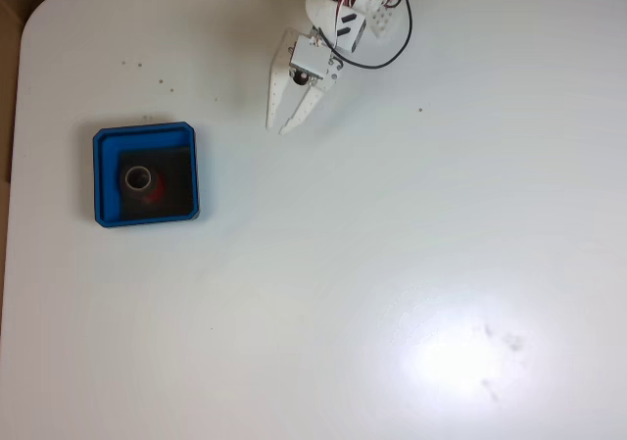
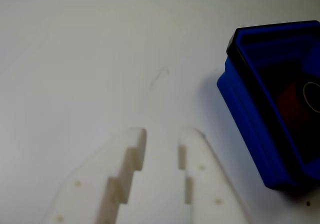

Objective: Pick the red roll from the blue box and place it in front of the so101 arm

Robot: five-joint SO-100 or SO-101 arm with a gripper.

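approach | gripper (image 1: 284, 127) hanging slightly parted, empty, well apart from blue box (image 1: 146, 175) | needing centring over red roll (image 1: 140, 179), widening before descending

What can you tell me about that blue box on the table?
The blue box is a shallow square tray with rounded corners, seemingly bright-blue plastic, with a black inner floor. It sits flat on the white table, at the left in the fixed view. The red roll with its pale core lies inside. The pincer hangs apart from it, empty and slightly open.
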